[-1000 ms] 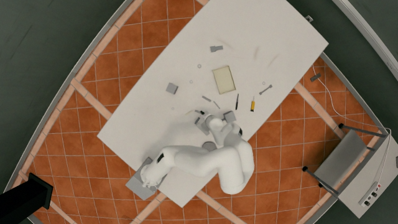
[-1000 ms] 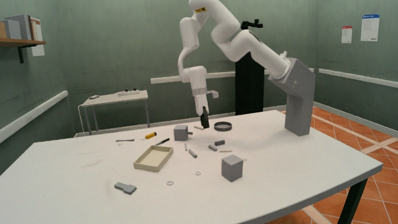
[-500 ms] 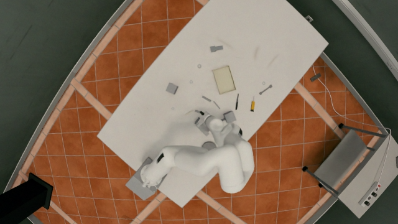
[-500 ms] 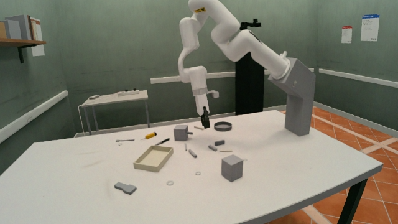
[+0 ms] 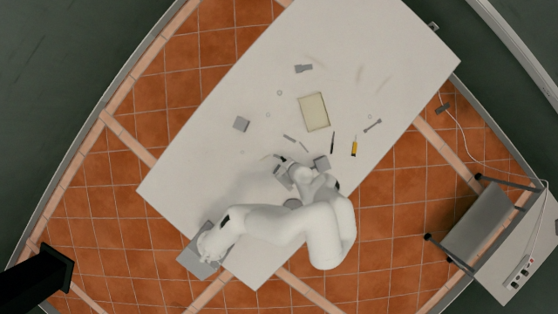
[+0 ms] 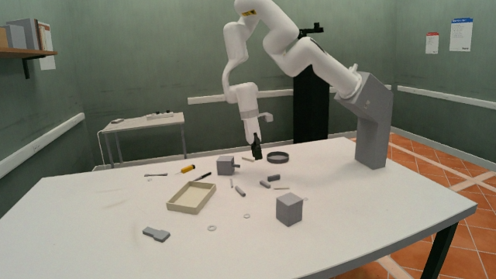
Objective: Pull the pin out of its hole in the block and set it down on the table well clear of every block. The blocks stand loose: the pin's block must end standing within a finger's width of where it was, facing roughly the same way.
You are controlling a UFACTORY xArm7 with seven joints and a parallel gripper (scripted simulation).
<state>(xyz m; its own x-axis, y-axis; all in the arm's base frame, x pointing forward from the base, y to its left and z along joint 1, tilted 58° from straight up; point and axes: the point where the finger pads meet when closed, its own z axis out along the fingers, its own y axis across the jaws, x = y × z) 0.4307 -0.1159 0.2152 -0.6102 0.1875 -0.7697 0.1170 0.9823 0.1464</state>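
Observation:
A small grey block [image 6: 225,165] stands on the white table with a short grey pin [image 6: 235,166] sticking out of its right side. In the overhead view the block [image 5: 322,163] lies beside my wrist, and the arm hides the pin. My gripper [image 6: 256,152] hangs point-down just above the table, a little right of and behind the pin's tip, and apart from it. Its dark fingers stand partly open with nothing between them. It also shows in the overhead view [image 5: 279,163]. A small pale peg [image 6: 248,159] lies right by the fingertips.
A second, larger grey block [image 6: 289,209] stands nearer the front. A cream tray [image 6: 191,197], a dark ring [image 6: 277,156], a yellow-handled tool [image 6: 187,169], a black pen [image 6: 202,177], loose grey pegs [image 6: 240,191], washers and a flat grey piece [image 6: 156,233] lie around. The robot's base [image 6: 372,124] stands at the right.

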